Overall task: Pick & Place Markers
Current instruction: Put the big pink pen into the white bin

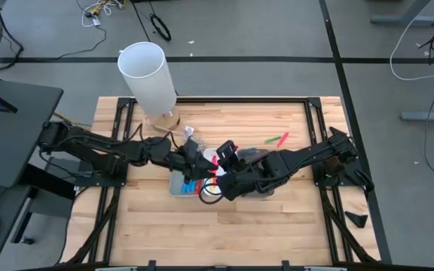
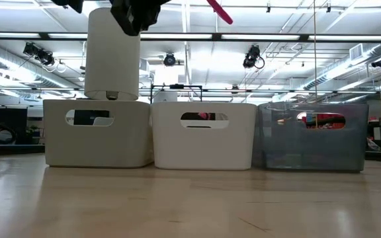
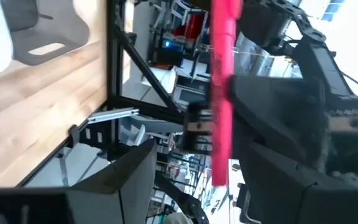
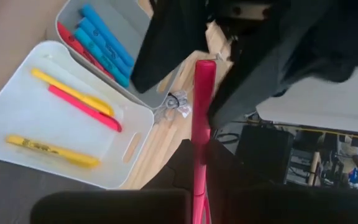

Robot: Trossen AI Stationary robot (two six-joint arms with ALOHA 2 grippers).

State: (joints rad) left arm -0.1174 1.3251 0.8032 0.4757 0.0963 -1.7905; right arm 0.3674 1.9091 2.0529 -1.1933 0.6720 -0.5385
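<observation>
Wooden tabletop (image 1: 277, 233) from above, grey floor all round, and a tall white cylinder (image 1: 148, 77) standing at the table's back edge. Forward of that cylinder both arms meet over the trays. The right gripper (image 1: 228, 154) has its fingers clamped shut on a pink marker (image 1: 218, 167); the left gripper (image 1: 196, 156) sits just beside it with fingers partly open, holding nothing. Two loose markers (image 1: 276, 140), green and pink, lie on bare wood well to the right of the cylinder.

Down at table height: three trays in a row, beige (image 2: 98, 132), white (image 2: 204, 134), grey (image 2: 313, 135). The cylinder rises behind the beige one, and the pink marker's tip (image 2: 220, 11) pokes in high, to the cylinder's right.

Left wrist view: the marker (image 3: 222, 93) hangs straight ahead, across the right arm's dark gripper body.

Right wrist view: the marker (image 4: 201, 124) runs out between the closed fingers. Below it, a white tray (image 4: 17, 118) holds yellow and pink markers (image 4: 73, 93); the grey tray (image 4: 135, 31) next to it holds blue ones (image 4: 107, 43).

My read: it's a light, rigid plastic barrel, smooth and apt to twist in a pinch, though not fragile. Best taken mid-barrel, squarely across. It looks like a mid-air handover, wrists turned toward each other.
</observation>
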